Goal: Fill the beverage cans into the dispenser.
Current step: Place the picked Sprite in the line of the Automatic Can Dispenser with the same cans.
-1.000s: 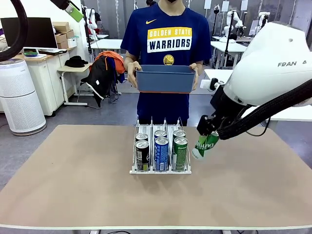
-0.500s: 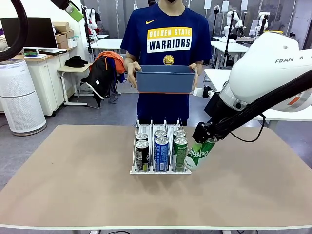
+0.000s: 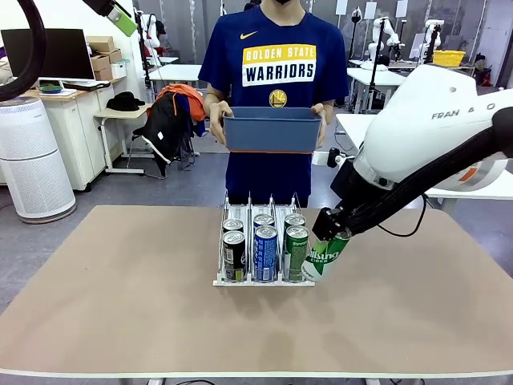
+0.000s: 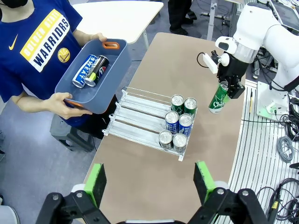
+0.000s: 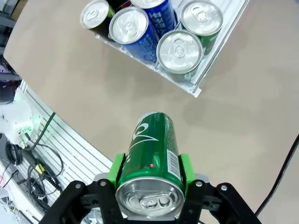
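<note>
A green can point(image 3: 322, 257) is gripped by its top end in the clenched jaws of the right gripper point(image 3: 332, 227), right of centre in the front view. The can is held tilted, its lower end just beside the front right corner of the dispenser point(image 3: 264, 210); whether it touches the table point(image 3: 120, 305) cannot be told. In the right wrist view the can's silver top is seen at the bottom centre, clamped between the green pads point(image 5: 117, 171), with the rack's corner above it in the frame. Six cans point(image 3: 265, 253) are stood at the dispenser's near end, two to a lane: black at the left, blue in the middle, green at the right, while the rear of each lane is left bare. At the top centre of the front view a blue tub point(image 3: 271, 132) is held by a person's hands point(image 3: 218, 120) beyond the table's far edge. In the upper left of the left wrist view a blue can point(image 4: 84, 77) and a black can point(image 4: 97, 71) are seen lying side by side in the tub. The left gripper point(image 4: 149, 182) is shown along the bottom of that view, its jaws released and empty, high over the table.
</note>
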Available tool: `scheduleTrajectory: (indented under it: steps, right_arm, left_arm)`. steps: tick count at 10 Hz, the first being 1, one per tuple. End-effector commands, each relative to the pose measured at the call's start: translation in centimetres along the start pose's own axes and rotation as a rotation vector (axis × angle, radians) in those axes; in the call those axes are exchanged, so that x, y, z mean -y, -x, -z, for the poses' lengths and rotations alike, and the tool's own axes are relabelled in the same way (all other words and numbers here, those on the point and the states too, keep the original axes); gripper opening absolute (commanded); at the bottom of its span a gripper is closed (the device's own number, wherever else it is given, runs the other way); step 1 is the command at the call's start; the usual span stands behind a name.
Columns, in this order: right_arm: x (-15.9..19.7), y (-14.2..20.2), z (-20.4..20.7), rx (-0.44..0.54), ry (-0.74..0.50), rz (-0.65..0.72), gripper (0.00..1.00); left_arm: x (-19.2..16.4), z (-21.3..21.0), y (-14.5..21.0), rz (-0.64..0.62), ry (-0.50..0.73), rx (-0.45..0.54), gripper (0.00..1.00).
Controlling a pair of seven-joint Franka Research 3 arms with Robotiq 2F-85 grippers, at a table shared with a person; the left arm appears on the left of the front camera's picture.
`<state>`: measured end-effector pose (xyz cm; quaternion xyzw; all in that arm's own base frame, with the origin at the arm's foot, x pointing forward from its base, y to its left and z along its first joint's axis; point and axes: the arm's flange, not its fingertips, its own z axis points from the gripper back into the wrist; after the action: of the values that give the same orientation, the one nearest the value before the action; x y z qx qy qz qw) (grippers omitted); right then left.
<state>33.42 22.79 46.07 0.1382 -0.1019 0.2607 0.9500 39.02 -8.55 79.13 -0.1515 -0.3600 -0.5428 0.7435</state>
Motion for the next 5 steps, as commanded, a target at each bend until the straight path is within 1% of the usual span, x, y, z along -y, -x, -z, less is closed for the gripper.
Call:
scheduleTrajectory:
  steps: [1, 4, 5]
  right_arm:
    - [0.2, -1.0, 1.0, 0.057, 0.04, 0.034, 0.58]
    - [0.7, -2.3, 2.1, 0.093, 0.076, 0.055, 0.58]
    - [0.5, -2.9, 2.8, 0.089, 0.078, 0.05, 0.58]
  left_arm:
    - [0.1, 0.1, 0.1, -0.001, 0.005, -0.002, 1.0]
    - [0.1, 0.1, 0.1, -0.001, 0.005, -0.002, 1.0]
    - [0.1, 0.1, 0.1, -0.001, 0.005, -0.002, 1.0]
